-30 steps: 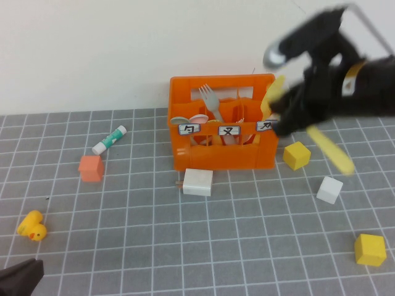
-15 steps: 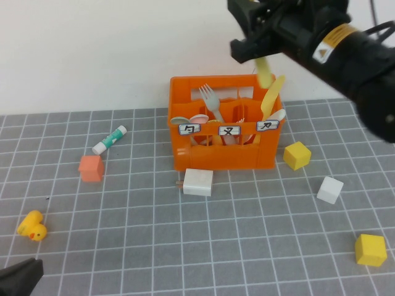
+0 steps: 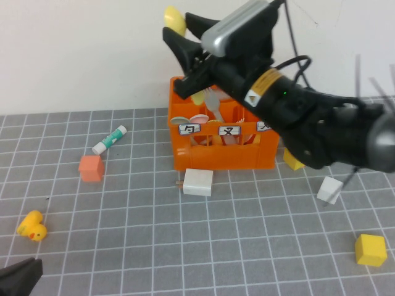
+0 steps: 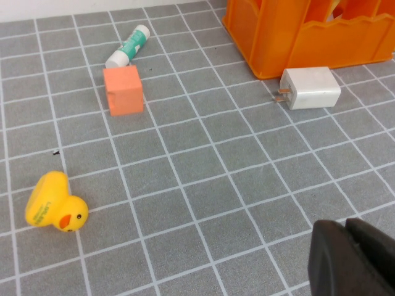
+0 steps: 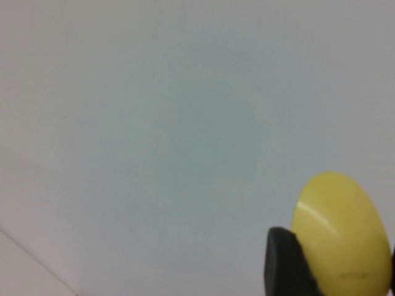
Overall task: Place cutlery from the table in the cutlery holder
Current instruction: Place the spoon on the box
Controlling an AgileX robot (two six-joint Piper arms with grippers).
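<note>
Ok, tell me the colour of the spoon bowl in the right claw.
Yellow plastic spoon bowl, clearest in the right wrist view.

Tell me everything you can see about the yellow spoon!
The yellow spoon looks like smooth, shiny plastic. Only its rounded bowl and a bit of handle show. The right gripper holds it up high, bowl on top, above the left end of the orange cutlery holder. It touches nothing else. The left gripper waits well above the table.

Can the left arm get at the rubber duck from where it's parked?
Probably yes. The left gripper is raised at the table's near left corner, and only bare tiles lie between it and the rubber duck. The right gripper is up over the cutlery holder with the yellow spoon, well clear.
</note>
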